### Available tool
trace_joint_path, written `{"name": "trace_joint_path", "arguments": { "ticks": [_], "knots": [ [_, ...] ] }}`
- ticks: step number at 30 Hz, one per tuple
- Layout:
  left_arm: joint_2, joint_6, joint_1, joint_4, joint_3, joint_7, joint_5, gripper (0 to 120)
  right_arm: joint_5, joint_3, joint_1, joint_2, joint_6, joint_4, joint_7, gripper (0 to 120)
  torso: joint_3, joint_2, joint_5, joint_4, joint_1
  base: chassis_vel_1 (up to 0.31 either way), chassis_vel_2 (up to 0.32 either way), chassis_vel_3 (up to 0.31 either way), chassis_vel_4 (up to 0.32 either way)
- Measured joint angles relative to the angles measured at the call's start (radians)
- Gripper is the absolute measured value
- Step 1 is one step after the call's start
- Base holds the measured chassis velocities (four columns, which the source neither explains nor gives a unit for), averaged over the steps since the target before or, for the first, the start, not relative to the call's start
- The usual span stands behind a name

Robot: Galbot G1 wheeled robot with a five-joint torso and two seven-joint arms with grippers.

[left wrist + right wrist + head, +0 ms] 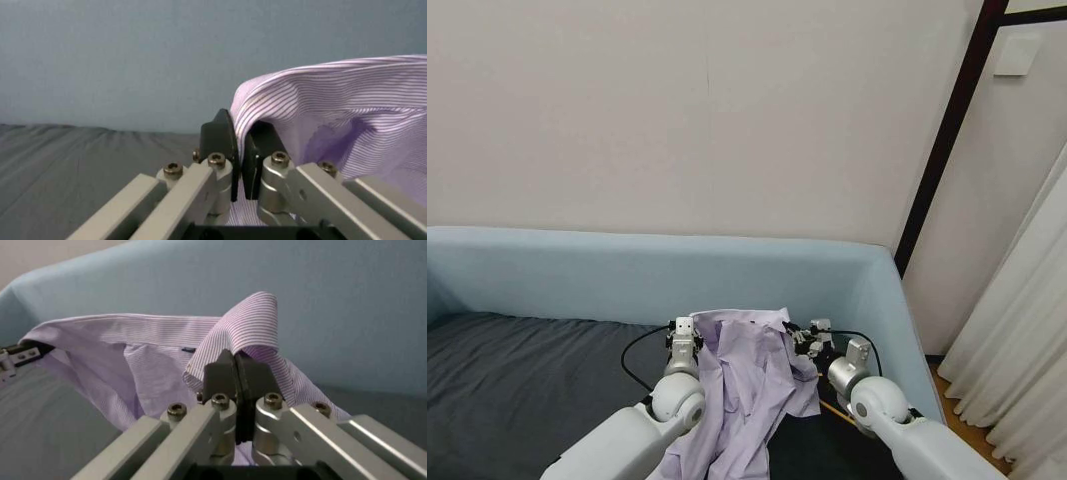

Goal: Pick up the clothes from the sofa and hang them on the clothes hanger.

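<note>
Left gripper (239,137) and right gripper (233,371) were each clamped on the shirt (747,380), 1 per collar side, holding it above the sofa (577,280), likely to spread it for hanging.

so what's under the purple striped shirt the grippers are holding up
Below the lilac pinstriped shirt, pinched by the left gripper and right gripper, lies the dark grey fabric sofa seat. The patch directly beneath its hanging folds is covered, so anything there can't be seen.

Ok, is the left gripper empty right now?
No, the left gripper is shut on an edge of the purple striped shirt, with the fabric pinched between its closed fingers.
</note>
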Motion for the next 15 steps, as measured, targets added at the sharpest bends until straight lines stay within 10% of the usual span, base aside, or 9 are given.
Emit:
{"name": "trace_joint_path", "arguments": {
  "ticks": [15],
  "knots": [
    [-0.020, -0.001, -0.032, 0.019, 0.037, -0.004, -0.013, 0, -0.083, 0.110, -0.084, -0.077, 0.004, -0.040, 0.034, 43, 0.000, 0.000, 0.0003, -0.0001, 0.000, 0.000, 0.000, 0.000, 0.000]
  ]
}}
